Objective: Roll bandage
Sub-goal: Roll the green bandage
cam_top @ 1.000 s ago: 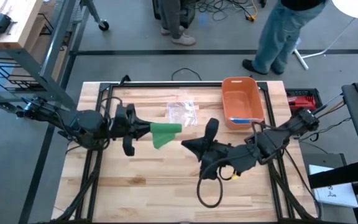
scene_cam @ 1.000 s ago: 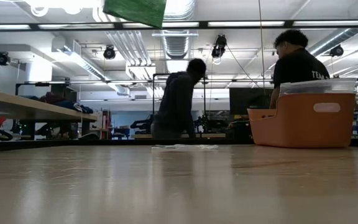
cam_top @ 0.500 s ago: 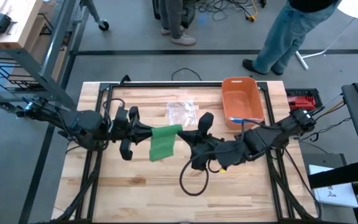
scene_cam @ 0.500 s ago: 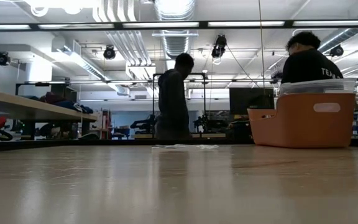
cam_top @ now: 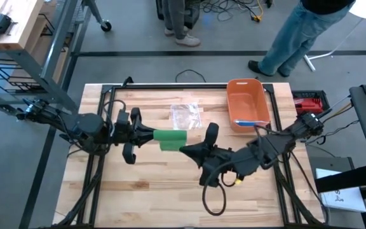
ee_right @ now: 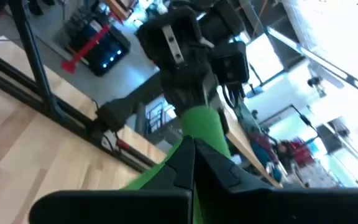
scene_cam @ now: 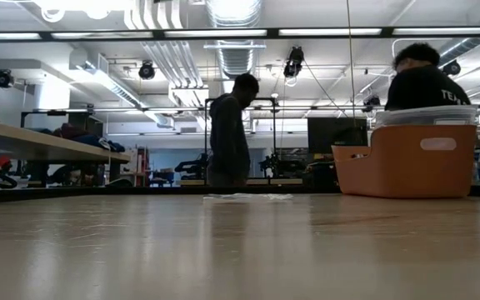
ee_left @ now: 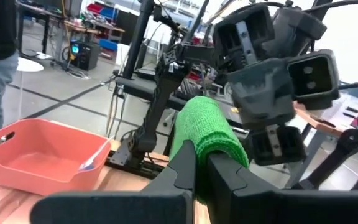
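Note:
A green bandage (cam_top: 170, 138) hangs in the air over the middle of the table, held by my left gripper only. My left gripper (cam_top: 146, 135) is shut on its left end and my right gripper (cam_top: 184, 148) is shut beside it, empty; both point level and face each other. In the left wrist view the bandage (ee_left: 207, 134) is a thick folded band running from my fingers toward the right gripper beyond. In the right wrist view the bandage (ee_right: 201, 134) runs on toward the left gripper. The low view shows neither the bandage nor the grippers. My left gripper pinches the bandage's left end (ee_left: 197, 146) between its two fingers, coming level from the table's left. Several layers lie bunched over the fingers. The bandage is lifted clear of the table. My right gripper holds nothing between its two fingers, coming level from the table's right and a little from the near side. The bandage runs from near the fingers toward the left gripper, clear of the table.
An orange bin (cam_top: 248, 103) stands at the far right of the table, with a clear plastic bag (cam_top: 186, 114) lying left of it. A black cable loop (cam_top: 215, 197) hangs below the right arm. People stand beyond the table's far edge.
Half a second ago a wide flap of the bandage hung down below the grippers; now it is gathered into a short, thick band between them. The right gripper moved toward the left gripper and then a little back toward the near edge. Both have stayed shut.

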`<state>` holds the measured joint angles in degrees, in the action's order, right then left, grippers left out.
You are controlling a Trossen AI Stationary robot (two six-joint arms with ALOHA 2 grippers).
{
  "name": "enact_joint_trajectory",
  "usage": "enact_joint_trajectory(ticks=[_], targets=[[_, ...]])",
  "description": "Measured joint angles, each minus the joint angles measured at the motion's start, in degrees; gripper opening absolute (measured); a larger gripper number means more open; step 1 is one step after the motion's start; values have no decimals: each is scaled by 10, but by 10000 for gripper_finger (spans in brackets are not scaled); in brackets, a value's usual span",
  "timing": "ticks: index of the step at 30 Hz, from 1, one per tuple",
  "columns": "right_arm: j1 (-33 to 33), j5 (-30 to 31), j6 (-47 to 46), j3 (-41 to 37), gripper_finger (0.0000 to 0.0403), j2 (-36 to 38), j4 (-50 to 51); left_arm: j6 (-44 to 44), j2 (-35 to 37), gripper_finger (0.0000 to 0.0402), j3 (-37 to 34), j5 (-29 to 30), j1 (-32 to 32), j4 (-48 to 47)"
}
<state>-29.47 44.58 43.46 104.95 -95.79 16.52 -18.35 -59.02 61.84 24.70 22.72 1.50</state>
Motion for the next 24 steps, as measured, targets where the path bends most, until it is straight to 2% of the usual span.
enact_joint_trajectory(ticks=[8, 15, 24], targets=[[27, -12, 11, -1, 0, 0, -4, -1, -3, 2, 0, 0, 0, 6], [50, -11, -10, -1, 0, 1, 40, -13, -4, 2, -1, -13, 3, 13], [51, 37, -19, -1, 0, 1, 69, -23, -6, 2, -1, -31, 5, 26]])
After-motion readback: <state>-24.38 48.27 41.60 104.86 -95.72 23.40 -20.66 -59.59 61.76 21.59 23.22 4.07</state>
